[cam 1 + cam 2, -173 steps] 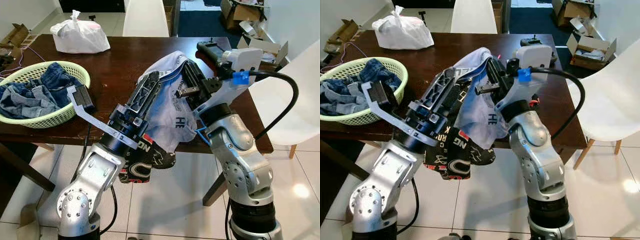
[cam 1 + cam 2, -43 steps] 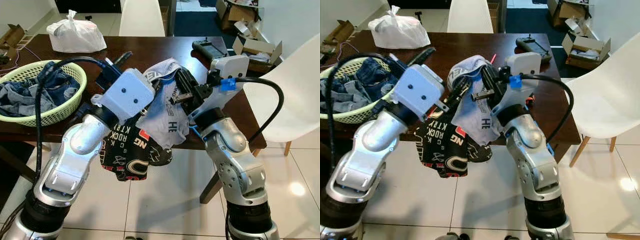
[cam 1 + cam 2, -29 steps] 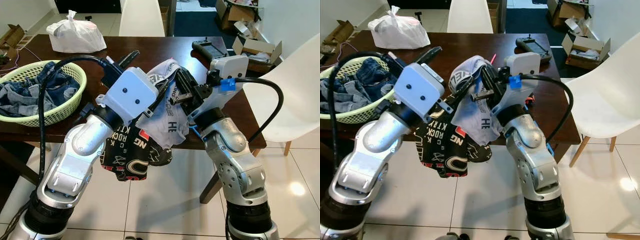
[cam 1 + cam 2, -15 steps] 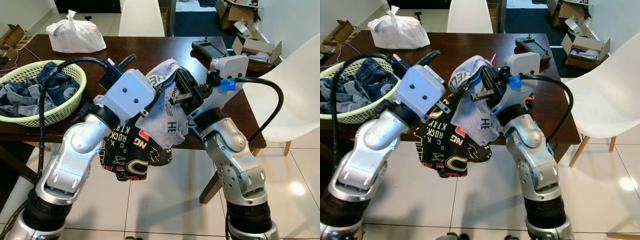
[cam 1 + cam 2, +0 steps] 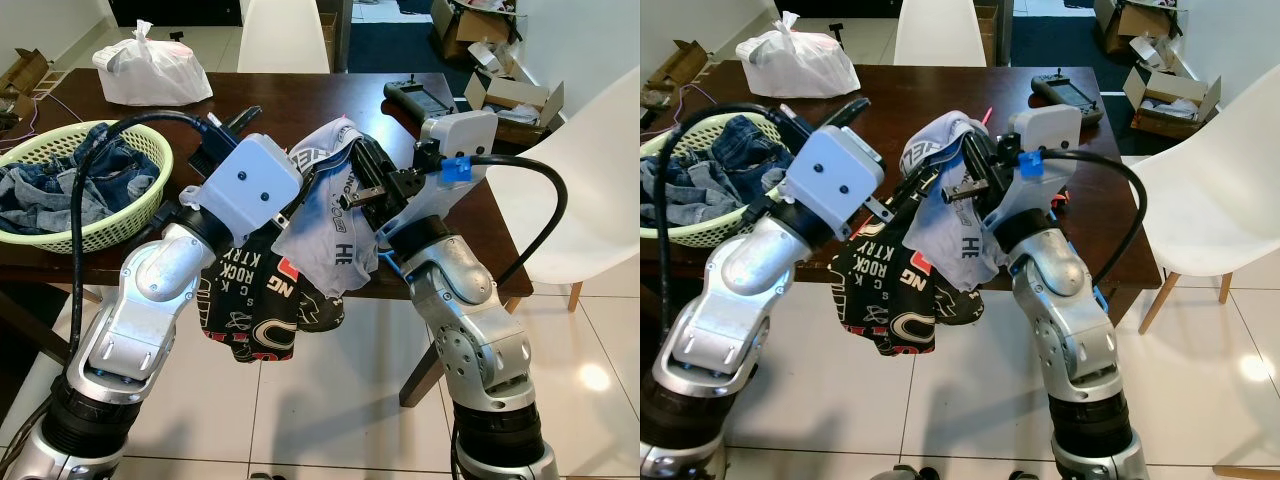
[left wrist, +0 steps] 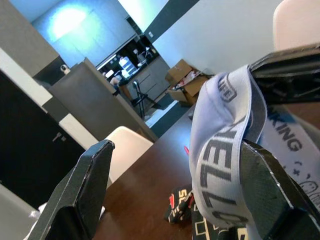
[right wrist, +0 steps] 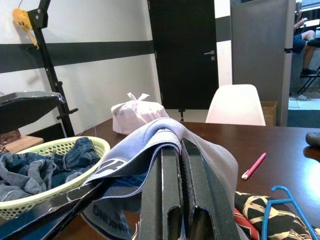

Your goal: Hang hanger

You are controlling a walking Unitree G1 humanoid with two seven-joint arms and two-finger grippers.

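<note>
We are pinching the grey underwear [image 5: 335,215] in our right gripper [image 7: 181,165], fingers pressed together on its fabric, above the dark table [image 5: 300,100]. Our left gripper [image 6: 175,195] is spreading wide, one finger [image 6: 272,185] threading the waistband. The blue hanger [image 7: 280,210] is lying on the table beside a patterned garment [image 5: 262,305]

Pale grey briefs [image 5: 335,215], black printed cloth [image 5: 262,300], green basket [image 5: 120,215].
</note>
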